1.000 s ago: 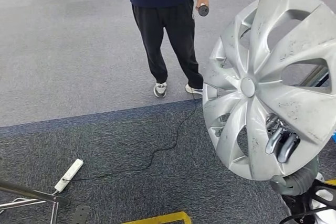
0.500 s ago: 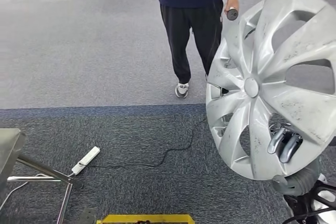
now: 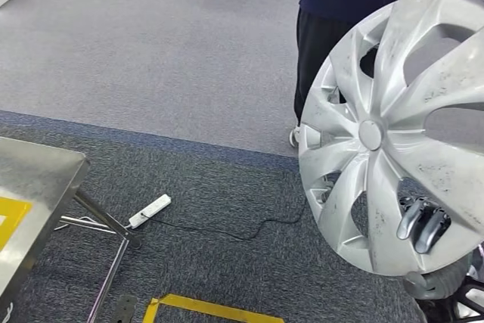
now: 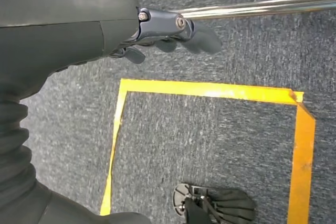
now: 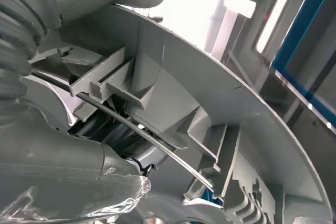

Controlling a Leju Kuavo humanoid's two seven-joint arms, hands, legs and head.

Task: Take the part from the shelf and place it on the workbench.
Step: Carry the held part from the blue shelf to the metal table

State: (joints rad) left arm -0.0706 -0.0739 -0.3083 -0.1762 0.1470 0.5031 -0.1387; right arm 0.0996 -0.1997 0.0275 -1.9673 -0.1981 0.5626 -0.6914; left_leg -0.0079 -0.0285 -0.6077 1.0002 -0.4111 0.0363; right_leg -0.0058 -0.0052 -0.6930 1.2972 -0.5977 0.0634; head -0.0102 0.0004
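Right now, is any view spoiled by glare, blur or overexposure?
Head view: sharp and evenly lit, with soft sheen on the steel workbench. Right wrist view: the background behind the hubcap is blown out white. Left wrist view: the left hand looks slightly soft, while the yellow floor tape is clear.

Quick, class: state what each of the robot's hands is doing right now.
Left hand: holds nothing, fingers extended.
Right hand: grips the silver wheel cover through a gap.

Hubcap (image 3: 394,134): silver plastic, matt, scuffed w/ dark specks. Workbench (image 3: 34,187): brushed metal, dull sheen. Floor (image 3: 171,73): rough grey carpet.
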